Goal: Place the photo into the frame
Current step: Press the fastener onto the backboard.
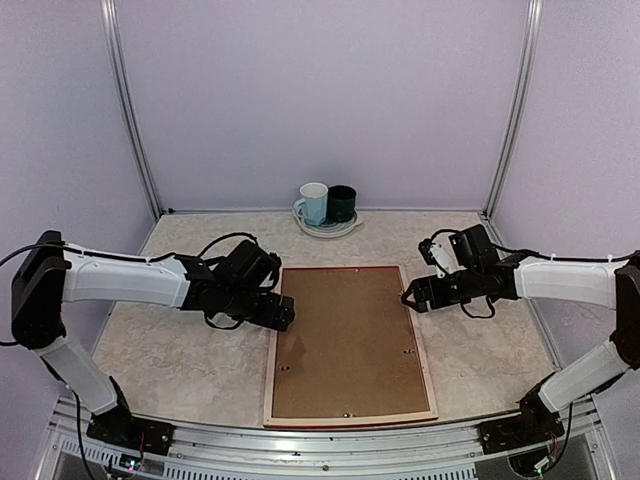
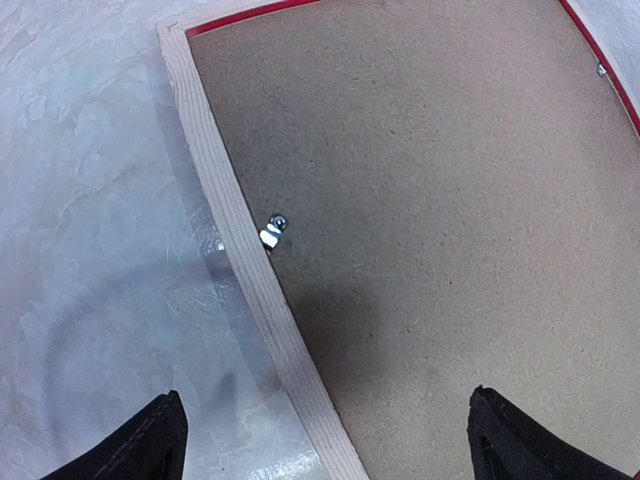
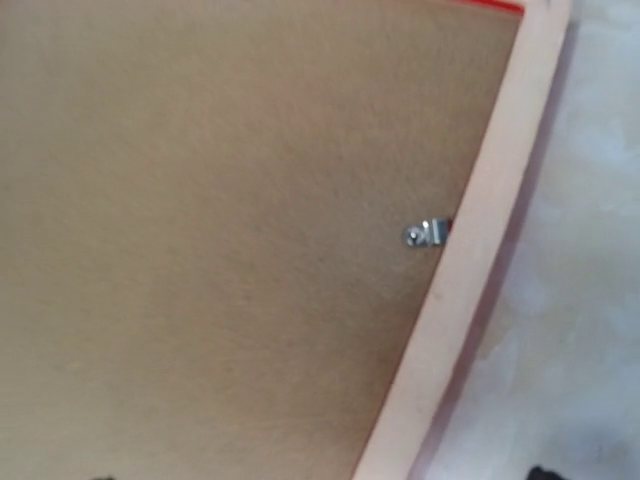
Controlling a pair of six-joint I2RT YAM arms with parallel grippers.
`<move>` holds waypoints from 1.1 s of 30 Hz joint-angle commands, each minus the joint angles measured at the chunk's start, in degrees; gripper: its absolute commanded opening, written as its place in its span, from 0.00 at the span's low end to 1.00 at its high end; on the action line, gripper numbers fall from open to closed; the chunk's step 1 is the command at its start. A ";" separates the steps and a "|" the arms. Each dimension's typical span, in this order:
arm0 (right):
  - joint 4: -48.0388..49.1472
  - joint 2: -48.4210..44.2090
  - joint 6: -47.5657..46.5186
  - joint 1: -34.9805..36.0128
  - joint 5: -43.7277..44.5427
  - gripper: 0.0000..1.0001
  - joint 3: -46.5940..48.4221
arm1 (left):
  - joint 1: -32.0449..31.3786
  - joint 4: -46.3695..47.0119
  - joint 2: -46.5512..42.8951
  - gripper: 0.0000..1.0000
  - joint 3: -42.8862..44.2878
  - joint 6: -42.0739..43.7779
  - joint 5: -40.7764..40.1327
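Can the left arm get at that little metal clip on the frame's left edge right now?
Probably yes: the left claw is open above the frame, and the clip lies bare just ahead of it, with nothing covering it.

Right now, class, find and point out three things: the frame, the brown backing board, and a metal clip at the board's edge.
frame [image 2: 206, 120], left wrist view, pale wood side rail.
backing board [image 1: 345, 345], top view, middle of its brown face.
metal clip [image 3: 425, 235], right wrist view, silver tab beside the rail.
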 commanded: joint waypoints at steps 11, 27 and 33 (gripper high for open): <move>-4.40 -4.99 2.62 -0.55 0.19 0.83 -1.57 | -4.13 0.93 -5.56 0.99 -8.21 -4.59 -0.77; -2.23 18.49 9.23 -0.63 13.89 0.59 15.65 | -3.26 6.79 5.76 0.99 10.48 2.69 -3.94; -1.38 23.54 13.27 -0.64 15.70 0.58 19.11 | -3.33 12.70 14.96 0.99 16.09 1.17 -0.47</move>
